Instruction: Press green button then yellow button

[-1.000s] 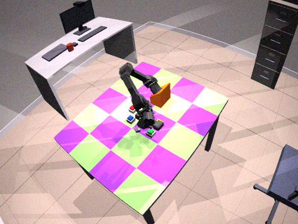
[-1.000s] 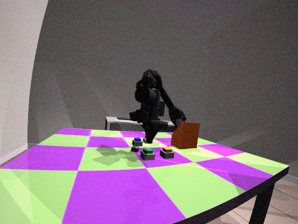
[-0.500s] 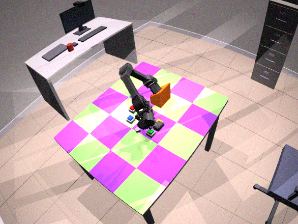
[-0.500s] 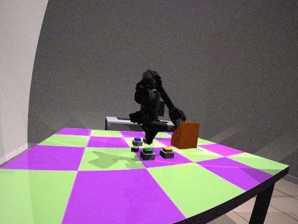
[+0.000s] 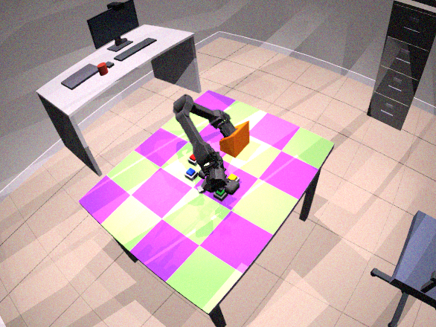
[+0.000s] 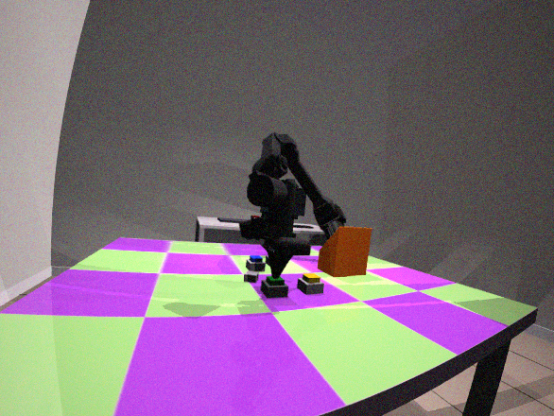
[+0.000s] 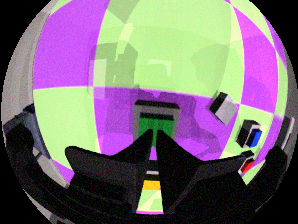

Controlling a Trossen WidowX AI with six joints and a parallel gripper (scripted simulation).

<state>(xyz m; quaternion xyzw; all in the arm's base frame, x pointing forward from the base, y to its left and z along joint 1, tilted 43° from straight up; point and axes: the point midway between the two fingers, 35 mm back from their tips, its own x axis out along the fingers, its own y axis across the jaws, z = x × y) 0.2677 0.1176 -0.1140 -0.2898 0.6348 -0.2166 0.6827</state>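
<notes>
The purple-and-green checkered counter (image 6: 199, 340) carries four buttons. The black hand (image 6: 275, 273), fingers closed together on nothing, points down at the square green button (image 6: 274, 281). Step 1 appears underway; the yellow button (image 6: 311, 277), just beside it, remains.

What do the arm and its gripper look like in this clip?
The arm is dark charcoal throughout, with blocky, faceted links and rounded joint housings. The gripper matches it, with two dark wedge-shaped fingers tapering to a point. No cables, markings or coloured trim are visible.
</notes>
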